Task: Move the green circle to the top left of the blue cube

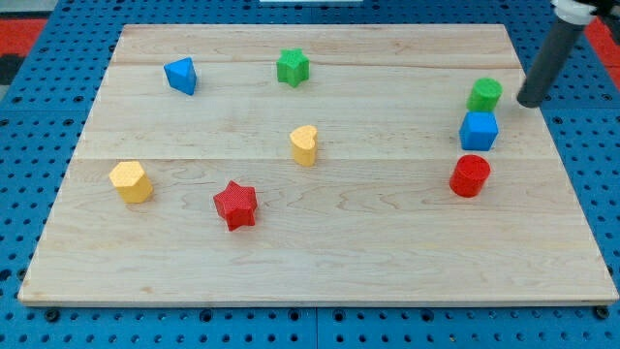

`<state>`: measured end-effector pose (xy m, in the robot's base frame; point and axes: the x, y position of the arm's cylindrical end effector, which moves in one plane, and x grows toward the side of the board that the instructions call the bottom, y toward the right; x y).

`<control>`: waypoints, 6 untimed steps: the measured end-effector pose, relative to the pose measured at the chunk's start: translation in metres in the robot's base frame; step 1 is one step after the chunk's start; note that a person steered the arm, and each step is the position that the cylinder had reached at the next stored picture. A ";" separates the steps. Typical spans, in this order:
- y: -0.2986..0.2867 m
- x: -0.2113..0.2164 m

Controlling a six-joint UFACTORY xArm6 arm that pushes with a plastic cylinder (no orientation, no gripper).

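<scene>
The green circle point(485, 94), a short green cylinder, stands near the board's right edge, touching or nearly touching the top of the blue cube point(479, 130), slightly to its upper right. My tip point(531, 101) is at the end of the dark rod that comes in from the view's top right. It sits just to the right of the green circle, a small gap apart, and up and to the right of the blue cube.
A red cylinder point(470, 175) lies just below the blue cube. A green star point(292, 67) and a blue wedge-like block point(181, 75) are near the top. A yellow block point(304, 144), a red star point(235, 205) and a yellow hexagon point(131, 181) lie further left. The wooden board point(320, 262) ends close to the tip on the right.
</scene>
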<state>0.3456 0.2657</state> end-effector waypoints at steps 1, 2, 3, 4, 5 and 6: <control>-0.012 -0.002; -0.045 -0.003; -0.041 -0.006; -0.037 -0.050; -0.131 -0.069; -0.151 -0.006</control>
